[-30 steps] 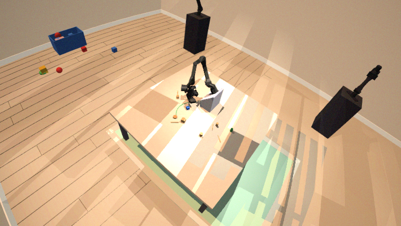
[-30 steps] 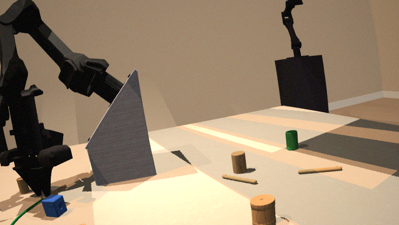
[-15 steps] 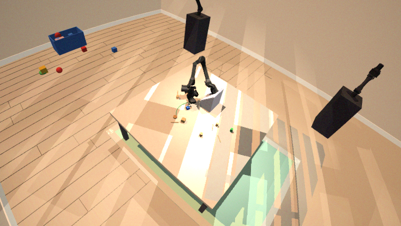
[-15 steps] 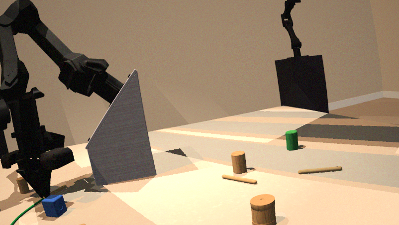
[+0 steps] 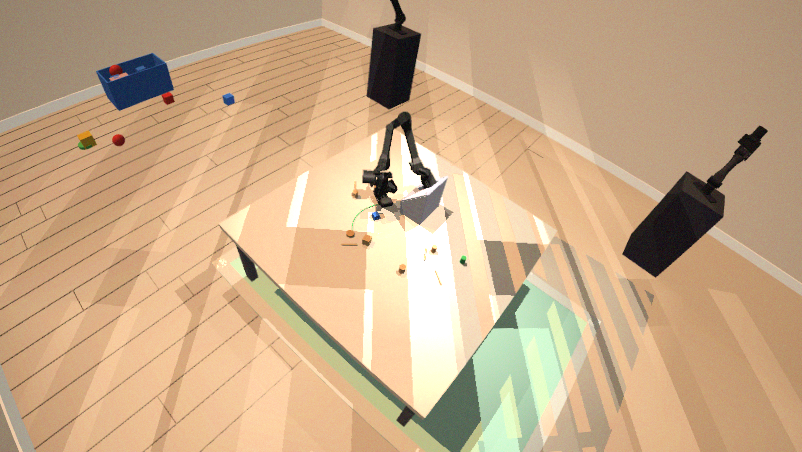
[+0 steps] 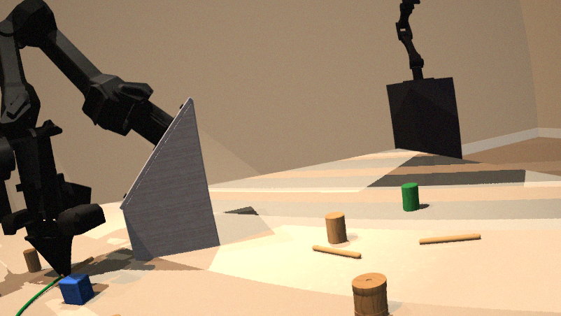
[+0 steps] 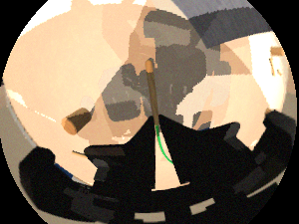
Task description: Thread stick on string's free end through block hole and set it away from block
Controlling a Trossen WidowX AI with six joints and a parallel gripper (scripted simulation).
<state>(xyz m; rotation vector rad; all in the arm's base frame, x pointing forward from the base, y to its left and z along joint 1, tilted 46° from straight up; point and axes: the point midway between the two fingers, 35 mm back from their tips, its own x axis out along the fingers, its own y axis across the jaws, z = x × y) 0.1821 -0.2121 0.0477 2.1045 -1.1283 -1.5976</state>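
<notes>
My gripper (image 5: 385,204) (image 6: 65,275) (image 7: 154,118) is down at the table, shut on the string end of a thin wooden stick (image 6: 85,263) (image 7: 152,91). The stick's free end points away from the fingers. The green string (image 5: 356,216) (image 6: 37,294) (image 7: 160,147) curves from there over the table to the round wooden button (image 5: 349,233). A blue block (image 5: 375,215) (image 6: 75,289) stands on the table beside the fingertips; its hole is not clear now. A brown block (image 5: 366,240) stands near the button; no hole can be made out in it.
A grey slanted panel (image 5: 425,204) (image 6: 173,188) stands beside the gripper. A wooden cylinder (image 5: 354,193) (image 6: 32,260) (image 7: 76,121) is on its other side. A loose stick (image 5: 349,244) lies by the button. Farther off are two sticks (image 6: 336,251) (image 6: 450,238) and a green cylinder (image 5: 463,259) (image 6: 410,197).
</notes>
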